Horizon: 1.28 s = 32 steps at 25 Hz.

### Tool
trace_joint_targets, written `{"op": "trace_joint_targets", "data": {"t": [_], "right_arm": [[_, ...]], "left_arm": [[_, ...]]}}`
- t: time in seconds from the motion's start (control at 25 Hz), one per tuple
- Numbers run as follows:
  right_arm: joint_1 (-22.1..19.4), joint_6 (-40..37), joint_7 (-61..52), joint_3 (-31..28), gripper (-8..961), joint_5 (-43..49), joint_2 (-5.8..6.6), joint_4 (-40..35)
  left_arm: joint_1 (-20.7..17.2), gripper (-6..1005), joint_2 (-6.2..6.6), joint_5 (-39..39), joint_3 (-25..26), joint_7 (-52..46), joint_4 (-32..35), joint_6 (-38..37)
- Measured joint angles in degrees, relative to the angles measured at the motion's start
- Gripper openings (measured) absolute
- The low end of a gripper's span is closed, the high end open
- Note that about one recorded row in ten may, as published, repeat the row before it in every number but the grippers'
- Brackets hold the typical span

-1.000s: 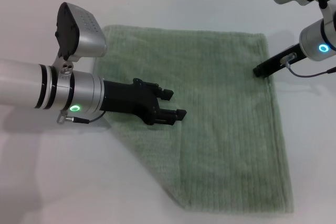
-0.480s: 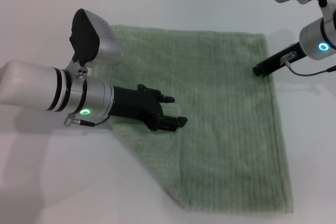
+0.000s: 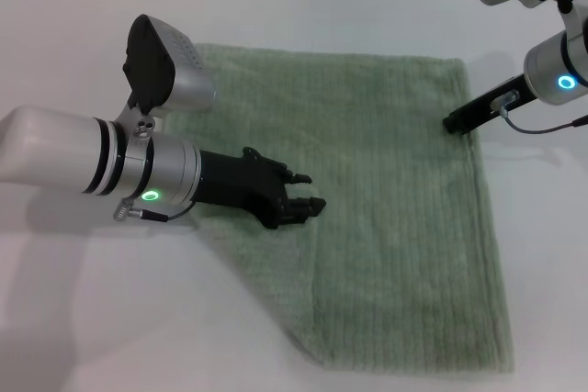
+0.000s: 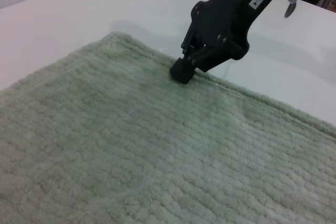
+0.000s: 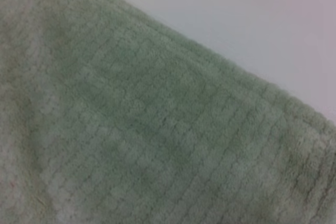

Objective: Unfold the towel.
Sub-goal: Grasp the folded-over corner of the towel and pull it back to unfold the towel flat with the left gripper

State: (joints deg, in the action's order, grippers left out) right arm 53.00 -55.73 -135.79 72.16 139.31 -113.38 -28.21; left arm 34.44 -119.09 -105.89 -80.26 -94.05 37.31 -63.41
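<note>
The towel (image 3: 386, 199) lies flat on the white table (image 3: 73, 319), spread in a single pale green sheet except along the side nearest the left arm, where a slanted fold line runs down toward its near edge. The left gripper (image 3: 308, 192) reaches in low over this folded side, its black fingers (image 3: 314, 204) still partly open but closing with their tips down on or just above the terry — whether any cloth is pinched between them cannot be told from the head view. The broad open expanse of towel stretches away ahead of this gripper toward the far right edge. There the right gripper (image 3: 452, 123) sits at the towel's hemmed border near the far right corner; in the left wrist view (image 4: 182, 71) its dark tip presses onto the cloth just inside the hem, fingers together and apparently pinning the edge rather than holding it aloft. Directly beneath the right gripper, its own wrist view shows only ribbed green pile (image 5: 147, 124) and a strip of bare table beyond the hem.
</note>
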Motion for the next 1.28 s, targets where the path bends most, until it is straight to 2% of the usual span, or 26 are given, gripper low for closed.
{"op": "trace_joint_targets", "data": {"t": [0.36,0.56,0.76,0.88,0.92,1.04,1.28], "right_arm": [[0.0,0.0,0.0,0.0,0,0.0,0.0,0.0],[-0.01,0.0,0.02,0.0,1,0.0,0.05,0.0],[-0.21,0.0,0.24,0.0,1,0.0,0.07,0.0],[-0.25,0.01,0.51,0.0,0,0.0,0.09,0.04],[-0.25,0.01,0.54,0.0,0,0.0,0.09,0.06],[-0.18,0.02,0.61,0.0,0,0.0,0.09,0.45],[0.05,0.14,0.7,0.0,0,0.0,0.09,0.97]], "left_arm": [[-0.41,251,0.1,-0.14,-0.29,-0.2,1.05,-1.26],[-1.24,86,0.74,-0.21,2.35,-0.28,3.07,-7.54],[-2.69,77,2.13,-0.52,11.26,0.17,5.66,-20.6],[-2.69,71,2.13,-0.52,11.26,0.17,5.66,-20.6],[-3.25,69,3.34,-1.97,18.01,0.41,6.4,-27.81],[-3.48,70,4.23,-6.62,24.43,0.12,6.68,-33.38],[-3.25,68,4.44,-10.78,26.61,-0.43,6.54,-37.57]]}}
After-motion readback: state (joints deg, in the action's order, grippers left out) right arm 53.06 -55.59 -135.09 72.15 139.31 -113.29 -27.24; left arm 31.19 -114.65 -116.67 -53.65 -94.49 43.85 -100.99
